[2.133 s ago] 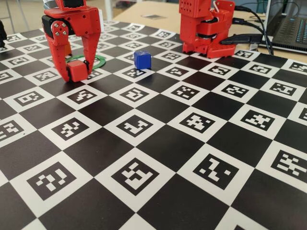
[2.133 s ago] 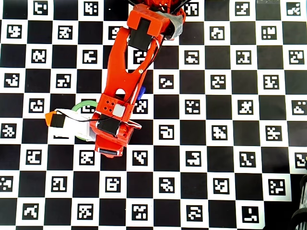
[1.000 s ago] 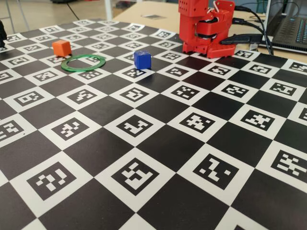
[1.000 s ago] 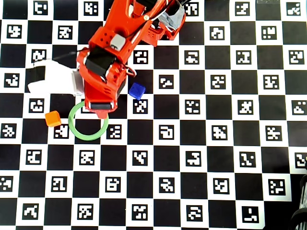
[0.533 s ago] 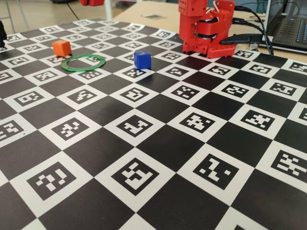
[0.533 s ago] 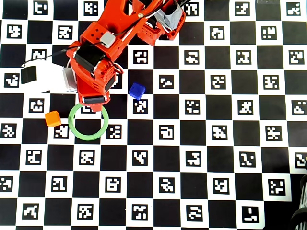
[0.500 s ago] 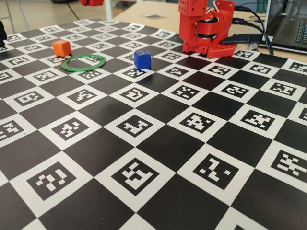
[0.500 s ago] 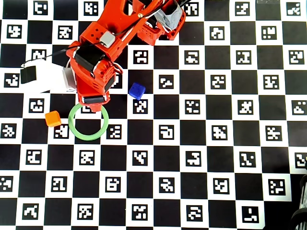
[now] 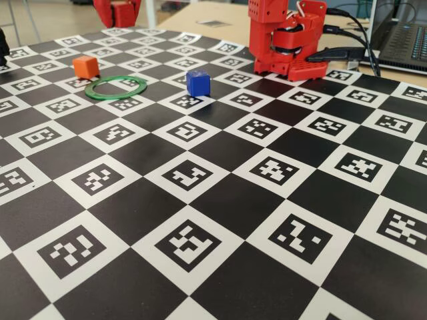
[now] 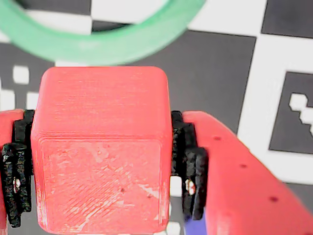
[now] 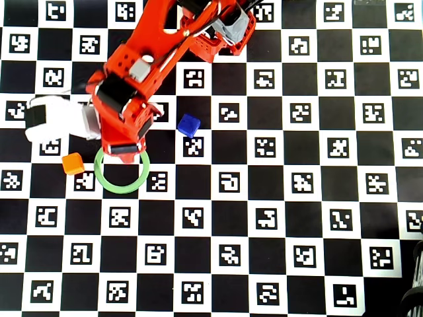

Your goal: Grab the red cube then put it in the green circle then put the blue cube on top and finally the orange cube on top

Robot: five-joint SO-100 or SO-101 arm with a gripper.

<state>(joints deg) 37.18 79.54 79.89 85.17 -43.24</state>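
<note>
My fingers (image 10: 105,186) pinch red cube (image 10: 100,147) on opposite flat faces, held above ring's (image 11: 121,170) 12 o'clock rim. Cube looks light, rigid, matte; side grip seems secure. Blue cube (image 11: 189,125) sits at ring's 2 o'clock.

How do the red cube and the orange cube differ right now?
The red cube is clamped between the pincer's pads, off the board; the orange cube sits free on the board, just outside the green ring. Red is a deeper colour, orange brighter. Both look like plain matte cubes.
</note>
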